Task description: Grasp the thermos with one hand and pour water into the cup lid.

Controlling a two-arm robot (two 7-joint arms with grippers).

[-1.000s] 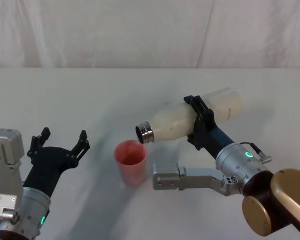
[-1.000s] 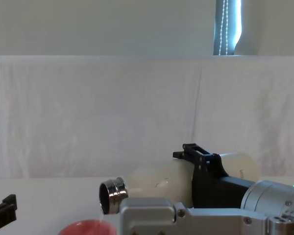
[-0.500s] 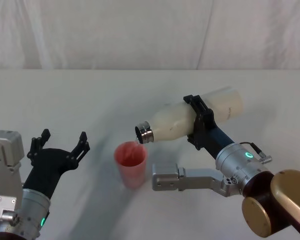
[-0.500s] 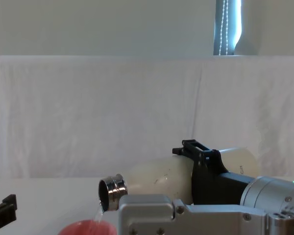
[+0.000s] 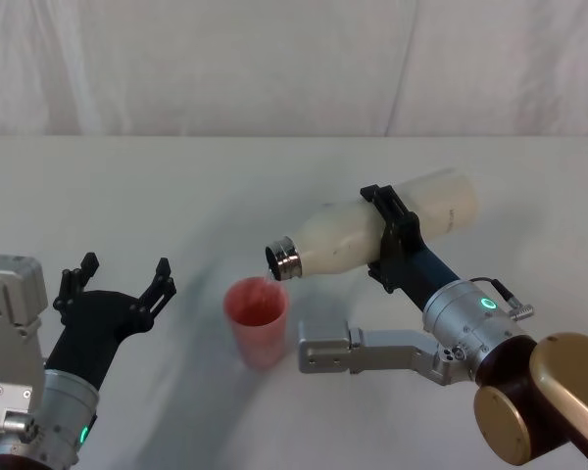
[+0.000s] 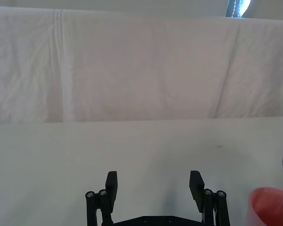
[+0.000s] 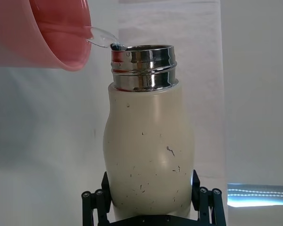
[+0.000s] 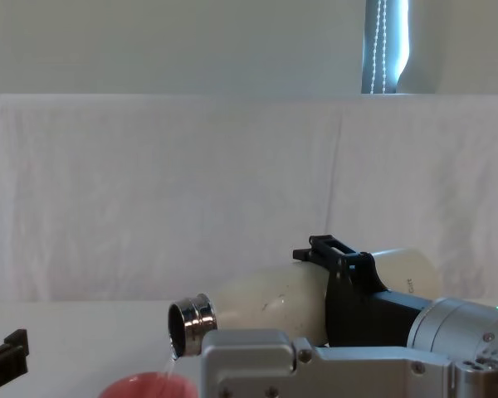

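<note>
My right gripper (image 5: pixel 390 238) clamps the thermos (image 5: pixel 372 235) mid-body, tipped w/ neck just over the cup lid (image 5: pixel 257 318) on the surface (image 5: pixel 127 196), water trickling in. Left gripper (image 5: pixel 118 281) spread, idle nearby.

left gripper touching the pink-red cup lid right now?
No: in the head view the open left gripper hovers apart from the small pink-red cup lid, with bare white table between them.
</note>
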